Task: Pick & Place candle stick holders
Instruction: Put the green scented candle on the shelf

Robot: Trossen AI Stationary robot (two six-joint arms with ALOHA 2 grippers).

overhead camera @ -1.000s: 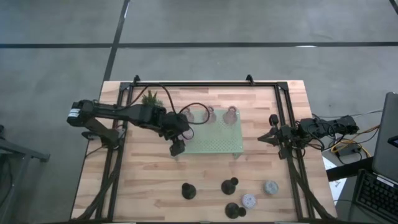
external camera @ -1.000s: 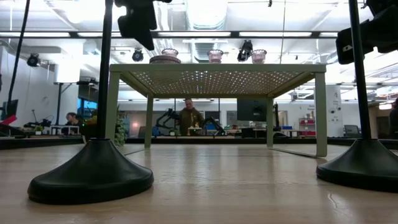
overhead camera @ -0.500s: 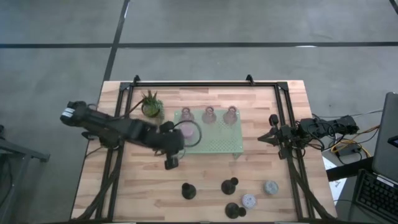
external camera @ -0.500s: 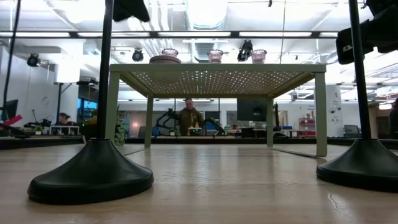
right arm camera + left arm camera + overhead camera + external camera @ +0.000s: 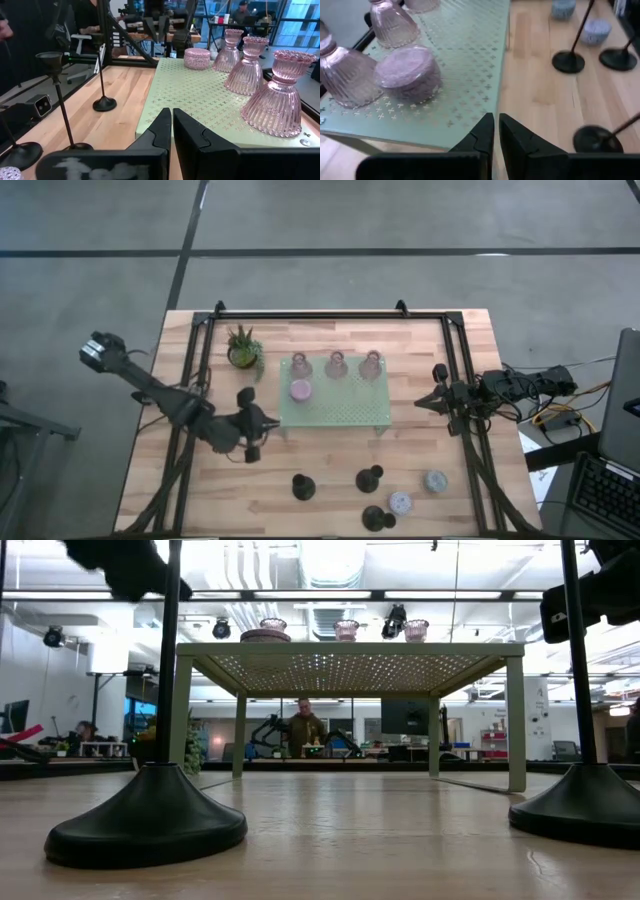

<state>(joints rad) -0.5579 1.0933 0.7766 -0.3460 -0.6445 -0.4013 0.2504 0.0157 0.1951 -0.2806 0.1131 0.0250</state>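
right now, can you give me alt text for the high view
Overhead view of a wooden table: a pale green perforated tray holds three pinkish clear glass holders and a pale pink one. The shut left gripper sits beside the tray.

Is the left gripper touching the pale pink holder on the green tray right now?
Apart. The high view shows the left gripper over bare wood off the tray, well clear of the pale pink holder. It is shut and holds nothing.
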